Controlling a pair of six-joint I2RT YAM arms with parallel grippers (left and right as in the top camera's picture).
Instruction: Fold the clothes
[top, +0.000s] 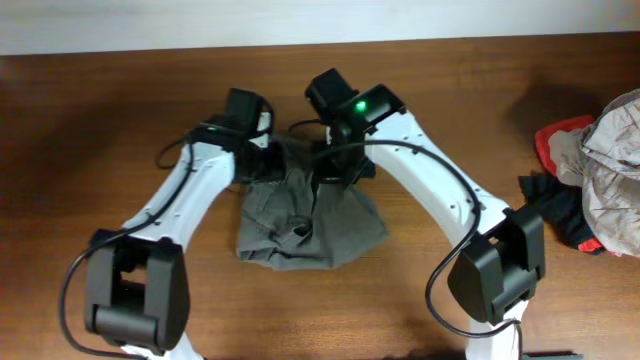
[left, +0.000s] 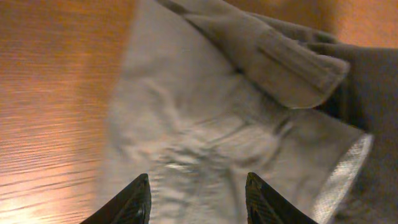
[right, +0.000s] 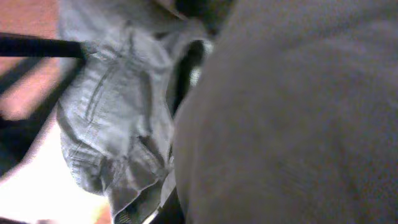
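Overhead, the grey-olive shorts (top: 300, 225) are held up crumpled over the table (top: 120, 110), with the right gripper (top: 335, 168) at their far edge and a heap of other clothes (top: 600, 170) well apart to the right. The left wrist view shows the left gripper (left: 196, 180) with fingers spread, grasping nothing, just over the cloth. The right wrist view is filled with cloth; those fingers are clenched on the shorts.

Crumpled grey-olive cotton shorts (top: 300, 225) are held up centrally over the brown wooden table (top: 100, 130); a red, black and beige garment heap (top: 598, 175) is sitting at its right edge.
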